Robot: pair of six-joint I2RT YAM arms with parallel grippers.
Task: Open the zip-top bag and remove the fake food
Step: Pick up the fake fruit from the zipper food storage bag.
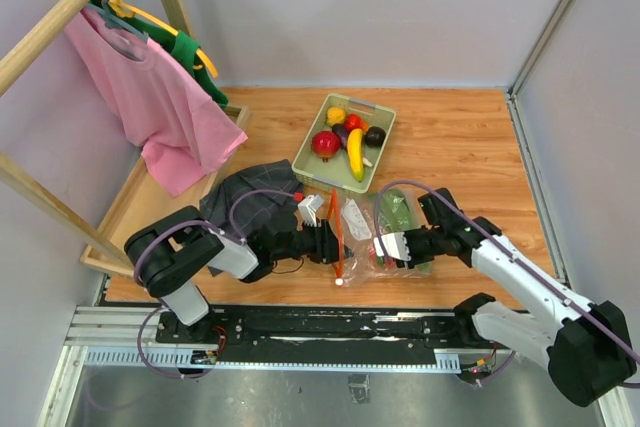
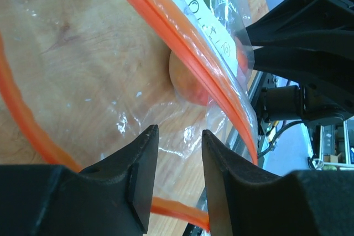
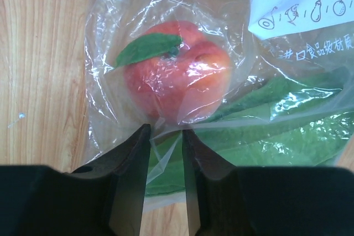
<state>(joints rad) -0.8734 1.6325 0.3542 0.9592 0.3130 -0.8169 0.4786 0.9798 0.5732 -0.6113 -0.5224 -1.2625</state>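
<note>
Left hand (image 2: 178,134) — black fingers nearly together with a narrow gap between them, and crinkled film of the zip-top bag (image 1: 372,232) lying across that gap.
Right hand (image 3: 165,131) — gap likewise narrow, at the bag's right side, film in the gap. Whether either hand truly pinches the plastic cannot be told from these views.
Bag: near middle of the surface (image 1: 460,137), between the two hands. The plastic is clear, thin, creased and slippery. The orange-red zip strip (image 2: 188,48) is stiffer and parted into a loop, so the mouth looks open on the left.
Contents, fake food: one glossy red-orange round fruit (image 3: 174,70) with a green leaf, hard and apt to roll, and a long, flat green leafy piece (image 3: 276,136). A white label (image 3: 304,4) sits on the film.
Pale green tray (image 1: 360,102), farther off: more pieces, among them a banana (image 1: 354,152).
Handling, as judged: grip the strip rather than the film. Draw the lips apart evenly and low, and keep the mouth wide before reaching in for the fruit.
</note>
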